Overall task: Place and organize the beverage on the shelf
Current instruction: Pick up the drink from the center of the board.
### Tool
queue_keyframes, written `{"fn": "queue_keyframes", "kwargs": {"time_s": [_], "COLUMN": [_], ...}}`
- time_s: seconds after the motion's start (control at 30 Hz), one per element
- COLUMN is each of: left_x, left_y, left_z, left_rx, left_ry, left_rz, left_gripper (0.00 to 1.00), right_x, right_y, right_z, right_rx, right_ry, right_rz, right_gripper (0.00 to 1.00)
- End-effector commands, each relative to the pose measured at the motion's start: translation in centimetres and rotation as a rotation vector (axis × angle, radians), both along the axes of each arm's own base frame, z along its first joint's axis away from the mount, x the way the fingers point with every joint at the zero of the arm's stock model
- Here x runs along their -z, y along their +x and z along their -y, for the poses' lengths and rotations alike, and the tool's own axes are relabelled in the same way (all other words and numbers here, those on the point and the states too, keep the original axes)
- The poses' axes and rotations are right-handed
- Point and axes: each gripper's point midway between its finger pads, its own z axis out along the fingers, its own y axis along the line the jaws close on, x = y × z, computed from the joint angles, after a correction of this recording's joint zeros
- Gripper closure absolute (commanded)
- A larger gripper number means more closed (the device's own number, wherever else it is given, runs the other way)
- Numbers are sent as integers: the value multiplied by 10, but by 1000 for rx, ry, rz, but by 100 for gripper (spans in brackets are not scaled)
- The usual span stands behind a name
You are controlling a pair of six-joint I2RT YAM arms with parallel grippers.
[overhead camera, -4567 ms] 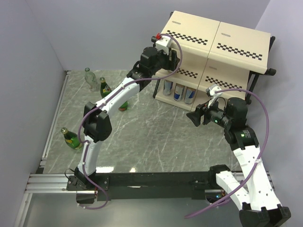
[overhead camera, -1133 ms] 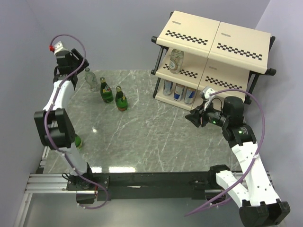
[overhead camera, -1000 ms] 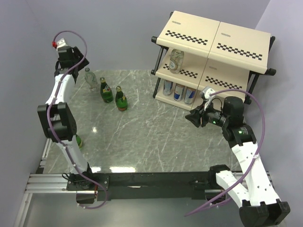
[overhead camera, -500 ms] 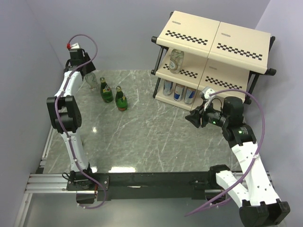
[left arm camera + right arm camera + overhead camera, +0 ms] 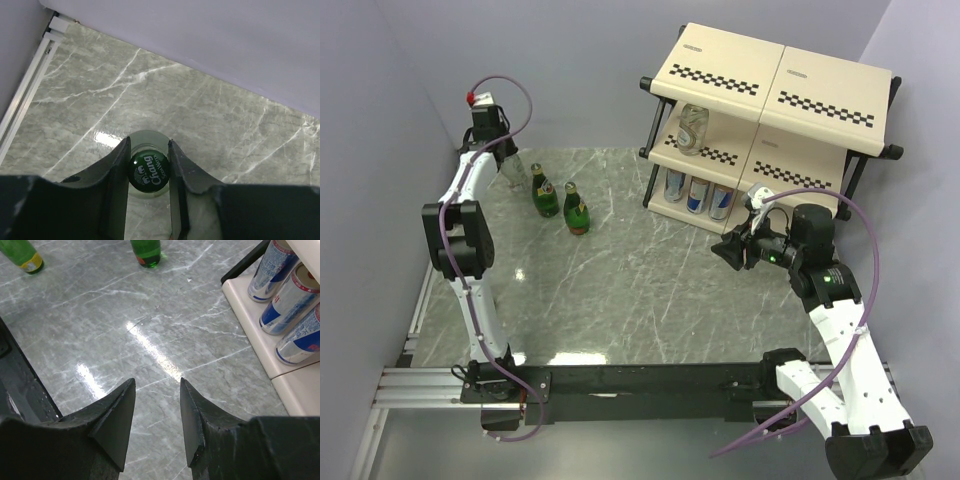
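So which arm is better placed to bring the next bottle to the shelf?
Left. The left gripper is shut on the clear bottle by its cap in the far corner; the right gripper hangs open and empty near the cans.

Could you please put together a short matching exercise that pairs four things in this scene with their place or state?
1. cans
2. left gripper
3. right gripper
4. green bottles

A. open, holding nothing
B. standing on the table
C. on the bottom tier of the shelf
D. closed on a clear bottle

Pairs: 1-C; 2-D; 3-A; 4-B
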Motion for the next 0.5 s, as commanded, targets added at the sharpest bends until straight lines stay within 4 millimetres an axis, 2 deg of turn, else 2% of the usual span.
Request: {"fn": "queue_keyframes", "kwargs": {"time_s": [0.0,0.03,0.07,0.13,0.17,0.27,0.37,0.47], "left_x": [-35,-39,-60,-78,-95,-121,-132,-131], "left_y": [0,-3,-7,-14,-21,-39,-53,-66], "left_z": [4,6,6,1,0,0,2,4], "left_rx": [11,18,12,-8,-16,-33,-30,-27], "left_ry": [54,79,99,140,150,172,173,165], "left_rz": [88,88,127,149,179,226,245,235], "left_gripper": [93,94,96,97,98,100,100,100], "right_x": [-7,-7,-7,-8,-9,-10,-10,-12], "right_y": [3,2,2,2,1,0,0,-1], "right_z": [1,1,1,1,0,0,0,1], "right_rx": [7,5,6,6,2,0,2,2], "right_ry": [0,2,1,1,3,4,4,6], "right_rz": [26,24,27,29,31,36,41,46], "right_gripper": [52,52,52,52,52,52,52,52]}}
